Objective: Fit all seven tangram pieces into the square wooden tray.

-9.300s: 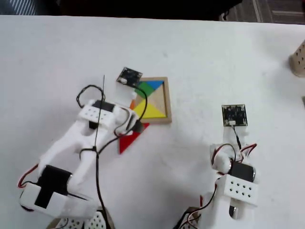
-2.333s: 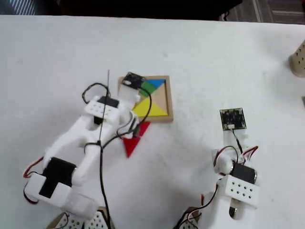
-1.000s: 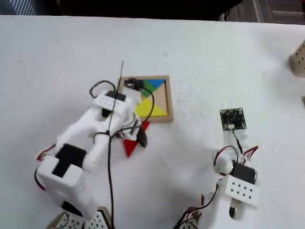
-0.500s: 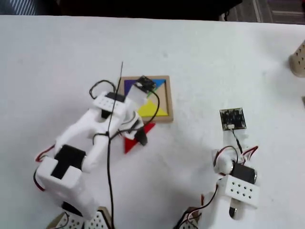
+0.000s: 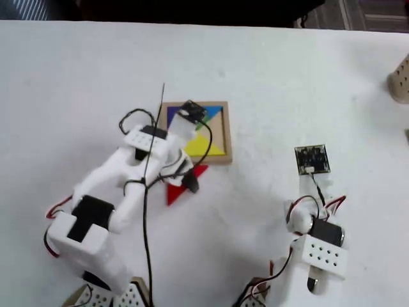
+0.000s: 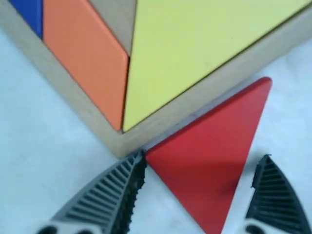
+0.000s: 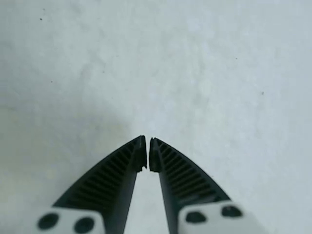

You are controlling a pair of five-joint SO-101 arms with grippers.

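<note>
The square wooden tray (image 5: pixel 228 134) lies mid-table and holds a yellow triangle (image 5: pixel 206 148), blue (image 5: pixel 215 113), green and purple (image 5: pixel 172 117) pieces. In the left wrist view its corner rim (image 6: pixel 204 95) frames the yellow triangle (image 6: pixel 195 44) and an orange piece (image 6: pixel 87 58). A red triangle (image 5: pixel 179 189) lies flat on the table just outside the tray's near rim. My left gripper (image 6: pixel 203 157) is open, its fingers on either side of the red triangle (image 6: pixel 209 165). My right gripper (image 7: pixel 147 153) is shut over bare table, near the table's front right.
The left arm (image 5: pixel 121 185) stretches from the front left up to the tray. The right arm (image 5: pixel 319 246) sits at the front right with its camera board (image 5: pixel 313 158). A perforated wooden block (image 5: pixel 401 80) stands at the right edge. White table lies open behind the tray.
The left arm has swung right along the tray's near rim and now straddles the red triangle, which has shifted slightly towards the tray. The right arm has stayed still.
</note>
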